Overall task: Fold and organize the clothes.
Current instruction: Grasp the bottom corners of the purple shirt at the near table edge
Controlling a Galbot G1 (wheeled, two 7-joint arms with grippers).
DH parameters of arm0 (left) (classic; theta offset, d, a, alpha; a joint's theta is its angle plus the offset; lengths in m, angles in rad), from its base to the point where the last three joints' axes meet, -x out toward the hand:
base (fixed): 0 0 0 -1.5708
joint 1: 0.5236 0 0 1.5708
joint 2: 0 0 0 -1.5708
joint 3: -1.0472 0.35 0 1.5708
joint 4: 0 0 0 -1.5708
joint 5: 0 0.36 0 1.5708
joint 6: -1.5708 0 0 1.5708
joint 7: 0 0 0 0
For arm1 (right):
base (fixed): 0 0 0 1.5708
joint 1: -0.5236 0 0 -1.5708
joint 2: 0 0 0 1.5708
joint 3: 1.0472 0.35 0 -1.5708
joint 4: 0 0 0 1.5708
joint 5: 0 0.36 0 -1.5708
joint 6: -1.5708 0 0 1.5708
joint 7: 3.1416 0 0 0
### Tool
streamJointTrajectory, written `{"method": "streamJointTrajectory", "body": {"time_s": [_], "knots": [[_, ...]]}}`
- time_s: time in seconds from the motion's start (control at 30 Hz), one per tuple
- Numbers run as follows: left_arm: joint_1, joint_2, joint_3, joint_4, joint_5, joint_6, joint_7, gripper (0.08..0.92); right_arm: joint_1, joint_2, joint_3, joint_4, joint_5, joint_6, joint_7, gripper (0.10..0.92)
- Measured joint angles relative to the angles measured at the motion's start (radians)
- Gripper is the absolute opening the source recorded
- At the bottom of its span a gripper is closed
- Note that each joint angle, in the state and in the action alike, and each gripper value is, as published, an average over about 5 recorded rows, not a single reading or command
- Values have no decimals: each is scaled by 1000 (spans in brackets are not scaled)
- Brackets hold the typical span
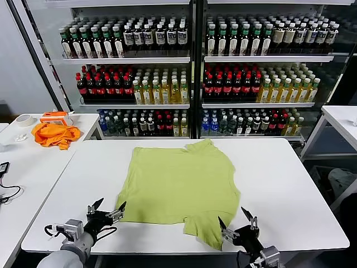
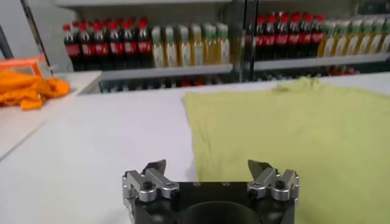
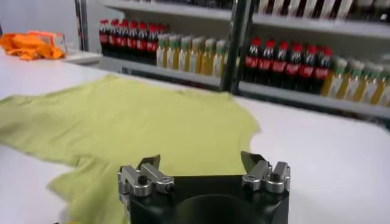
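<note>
Both hands sit low at the near edge of the worktop point(image 1: 290, 190), and we read each as spread wide with nothing between its fingers. Our left hand point(image 1: 106, 211) hovers just beside the T-shirt's point(image 1: 178, 184) near left corner; our right hand point(image 1: 239, 223) stands close to the near sleeve, which droops toward the worktop edge. From the wrist views, the left hand point(image 2: 210, 173) faces the shirt's straight hem and the right hand point(image 3: 204, 170) looks over the sleeve and body.

We judge this placement as the setup for a first fold: one hand per near corner, so the cloth can be lifted evenly. The lime T-shirt lies flat and unfolded in the middle of the worktop, collar pointing to the right, plain side up.

An orange cloth point(image 1: 54, 134) lies heaped on a side table, well apart. Shelves point(image 1: 251, 58) behind hold rows of bottles point(image 1: 134, 86); we see no bin or basket for the folded shirt.
</note>
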Motion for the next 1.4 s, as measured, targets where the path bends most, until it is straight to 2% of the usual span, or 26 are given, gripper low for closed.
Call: {"method": "streamJointTrajectory", "body": {"time_s": [1.3, 1.4], "knots": [[22, -17, 17, 22, 4, 33, -28, 822, 35, 27, -101, -36, 32, -28, 73, 823], [24, -21, 23, 23, 4, 32, -35, 804, 38, 31, -110, -36, 39, -41, 84, 823]]}}
